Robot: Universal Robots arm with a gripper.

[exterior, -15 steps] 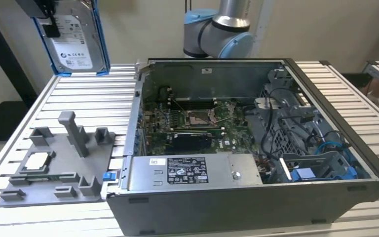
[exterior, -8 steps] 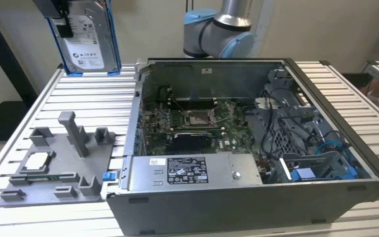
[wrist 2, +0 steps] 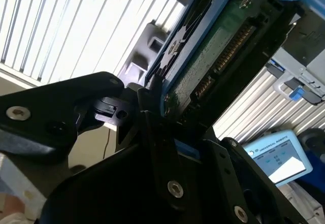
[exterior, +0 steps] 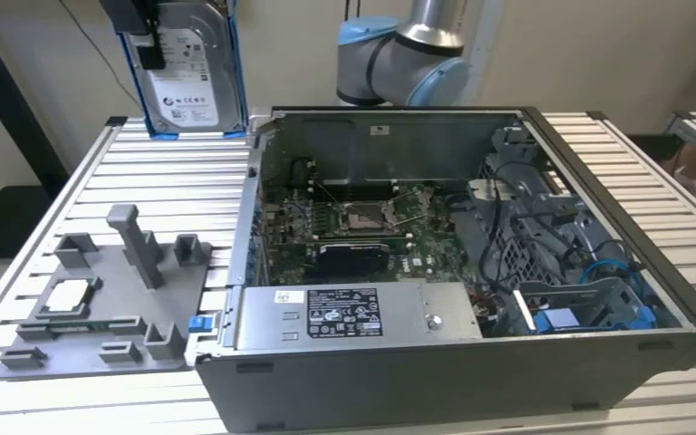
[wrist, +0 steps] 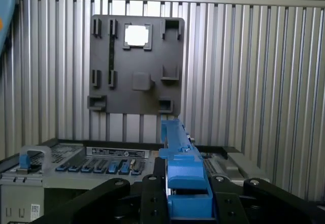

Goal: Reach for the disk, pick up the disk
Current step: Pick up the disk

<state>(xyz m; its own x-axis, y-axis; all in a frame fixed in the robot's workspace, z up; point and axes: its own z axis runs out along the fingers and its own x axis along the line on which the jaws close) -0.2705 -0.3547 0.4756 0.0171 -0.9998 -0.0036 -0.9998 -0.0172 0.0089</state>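
The disk (exterior: 193, 86) hangs upright, high above the table's far corner on the exterior view's left. It is silver-grey with a white label and a blue frame. My gripper (exterior: 152, 41) is shut on its upper part, with black fingers (exterior: 149, 56) against its side. In the second wrist view, the disk's green circuit side and blue frame (wrist 2: 213, 46) rise from between the black fingers (wrist 2: 152, 127). In the first wrist view, the blue frame edge (wrist: 180, 168) stands clamped in my gripper (wrist: 185, 193), well above the table.
An open computer case (exterior: 361, 362) takes up the middle and right of the slatted table (exterior: 155, 190). A grey fixture plate (exterior: 106, 344) holding a small square chip (exterior: 68, 294) lies at the front left, and appears in the first wrist view (wrist: 137, 102). The arm's base (exterior: 402, 63) stands behind the case.
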